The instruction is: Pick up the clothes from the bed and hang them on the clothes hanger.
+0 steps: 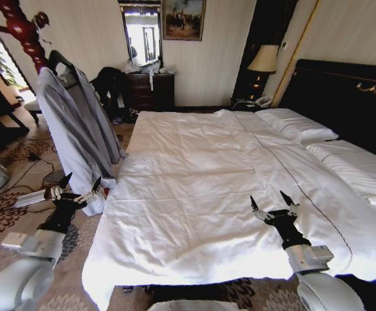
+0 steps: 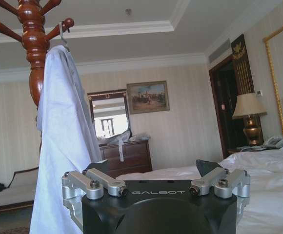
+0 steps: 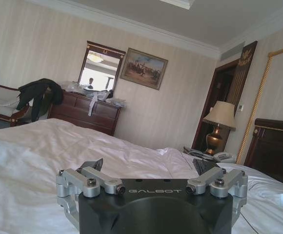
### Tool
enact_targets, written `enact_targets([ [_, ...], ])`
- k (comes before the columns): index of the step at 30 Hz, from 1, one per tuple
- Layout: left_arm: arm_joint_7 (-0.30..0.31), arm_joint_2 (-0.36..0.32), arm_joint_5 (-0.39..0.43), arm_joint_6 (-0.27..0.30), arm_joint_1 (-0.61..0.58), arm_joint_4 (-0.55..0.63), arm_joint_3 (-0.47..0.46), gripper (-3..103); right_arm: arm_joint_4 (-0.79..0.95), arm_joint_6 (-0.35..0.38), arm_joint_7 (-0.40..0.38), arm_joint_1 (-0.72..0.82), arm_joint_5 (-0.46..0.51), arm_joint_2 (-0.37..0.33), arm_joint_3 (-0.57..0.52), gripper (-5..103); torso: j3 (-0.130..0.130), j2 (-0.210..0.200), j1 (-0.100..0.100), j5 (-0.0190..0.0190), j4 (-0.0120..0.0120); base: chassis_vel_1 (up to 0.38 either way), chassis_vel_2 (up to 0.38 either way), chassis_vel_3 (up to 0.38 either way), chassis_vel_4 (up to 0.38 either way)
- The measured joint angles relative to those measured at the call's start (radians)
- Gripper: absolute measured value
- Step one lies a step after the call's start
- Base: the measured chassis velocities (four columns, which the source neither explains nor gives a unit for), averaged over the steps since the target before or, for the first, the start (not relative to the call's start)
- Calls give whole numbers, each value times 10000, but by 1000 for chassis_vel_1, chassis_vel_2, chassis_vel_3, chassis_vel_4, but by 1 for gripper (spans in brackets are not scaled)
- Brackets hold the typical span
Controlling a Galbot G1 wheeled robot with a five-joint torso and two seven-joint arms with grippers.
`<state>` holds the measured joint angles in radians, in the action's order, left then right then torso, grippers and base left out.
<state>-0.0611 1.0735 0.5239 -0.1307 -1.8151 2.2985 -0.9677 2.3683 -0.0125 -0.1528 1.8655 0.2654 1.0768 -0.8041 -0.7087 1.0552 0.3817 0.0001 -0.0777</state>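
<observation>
2 grippers, left [image 1: 80,184] and right [image 1: 271,202], gape wide, empty; shirt [image 1: 78,129] hangs.

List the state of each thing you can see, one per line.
Shirt: hanging on the coat stand, off the bed.
Hanger: inside the shirt's shoulders.
Bed: made, white sheets bare.
Left gripper: open, beside the shirt's hem.
Right gripper: open, over the bed.

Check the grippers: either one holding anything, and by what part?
Nothing is held. The left gripper is open beside the hanging shirt, near its hem edge, not clamped on it. The right gripper is open above the bed.
</observation>
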Motion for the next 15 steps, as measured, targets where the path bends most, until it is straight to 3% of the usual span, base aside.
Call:
enact_targets([
  [15,-321,1740,-270,-445,-780,385,1115,100,0,0,0,0,0,0,0,100,0,0,0,0,-2,0,0,0,0],
])
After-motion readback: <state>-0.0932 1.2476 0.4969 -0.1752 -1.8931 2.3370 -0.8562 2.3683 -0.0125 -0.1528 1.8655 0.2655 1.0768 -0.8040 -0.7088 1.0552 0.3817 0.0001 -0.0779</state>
